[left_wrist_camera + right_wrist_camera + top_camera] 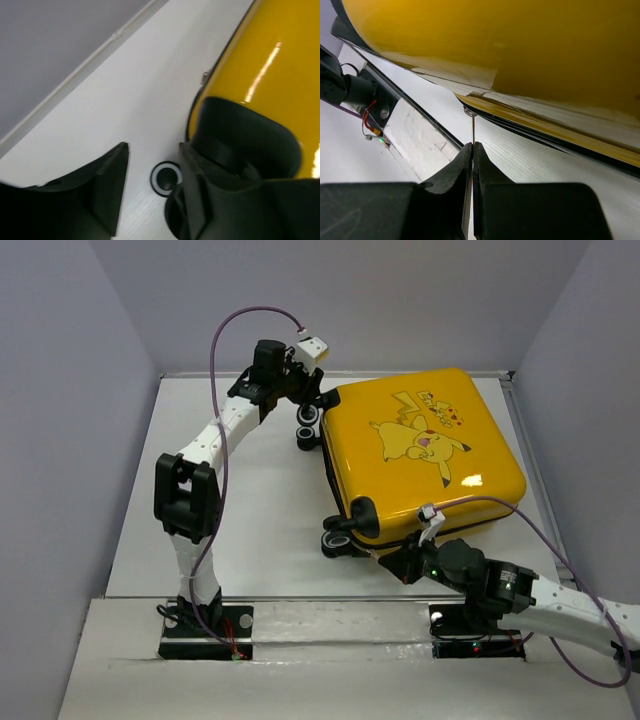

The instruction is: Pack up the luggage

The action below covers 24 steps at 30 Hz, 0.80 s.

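Yellow luggage lies flat on the tabletop, right of centre in the top view. At its upper-left corner the left gripper stands half spread around a wheel, gripping nothing. Along the lower edge the right gripper is pressed together on the thin zipper pull, with the seam directly ahead.

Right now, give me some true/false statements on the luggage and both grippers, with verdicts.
1. The luggage is closed, Pikachu print facing up. True.
2. The right gripper is wide open. False: it is shut on a thin zipper pull at the case's near edge.
3. The left gripper is at the far-left corner by the wheels, jaws apart. True.
4. The luggage stands upright on its wheels. False: it lies flat on the table.
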Motion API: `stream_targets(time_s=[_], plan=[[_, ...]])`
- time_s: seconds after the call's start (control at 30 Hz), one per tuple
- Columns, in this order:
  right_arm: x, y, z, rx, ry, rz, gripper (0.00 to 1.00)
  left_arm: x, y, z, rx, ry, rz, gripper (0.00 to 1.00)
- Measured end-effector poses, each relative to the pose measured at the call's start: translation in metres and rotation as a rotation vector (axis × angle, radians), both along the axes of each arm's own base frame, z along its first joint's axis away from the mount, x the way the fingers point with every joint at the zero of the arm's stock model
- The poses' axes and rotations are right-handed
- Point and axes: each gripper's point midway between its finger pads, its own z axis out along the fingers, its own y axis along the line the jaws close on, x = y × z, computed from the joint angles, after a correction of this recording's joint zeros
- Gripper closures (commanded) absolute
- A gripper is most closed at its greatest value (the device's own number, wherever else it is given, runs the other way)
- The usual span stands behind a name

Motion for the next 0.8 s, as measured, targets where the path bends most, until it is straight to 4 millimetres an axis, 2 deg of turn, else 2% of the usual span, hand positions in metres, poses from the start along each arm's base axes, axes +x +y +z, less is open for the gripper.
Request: stream_targets(time_s=[0.07, 0.2, 0.3, 0.37, 0.53, 0.77, 0.8], plan=[[-0.001, -0.002, 0.000, -0.001, 0.001, 0.000, 0.93, 0.013, 0.004, -0.006, 0.019, -0.028, 0.038, 0.33], [-0.001, -0.002, -0.001, -0.002, 0.003, -0.003, 0.93, 0.019, 0.007, -0.007, 0.034, -0.050, 0.064, 0.38], [-0.001, -0.003, -0.001, -0.002, 0.003, -0.004, 0.93, 0.019, 0.007, -0.008, 0.039, -0.058, 0.065, 0.22], [-0.001, -0.003, -0.001, -0.002, 0.003, -0.004, 0.93, 0.021, 0.010, -0.006, 0.036, -0.074, 0.078, 0.17], [-0.001, -0.003, 0.000, 0.000, 0.002, -0.005, 0.93, 0.011, 0.019, 0.002, -0.007, -0.064, 0.116, 0.14], [-0.001, -0.005, 0.001, 0.010, 0.008, -0.013, 0.93, -0.009, 0.021, 0.007, -0.078, 0.030, 0.089, 0.19], [-0.001, -0.005, 0.001, 0.011, 0.010, -0.015, 0.88, -0.010, 0.021, 0.007, -0.082, 0.038, 0.082, 0.19]])
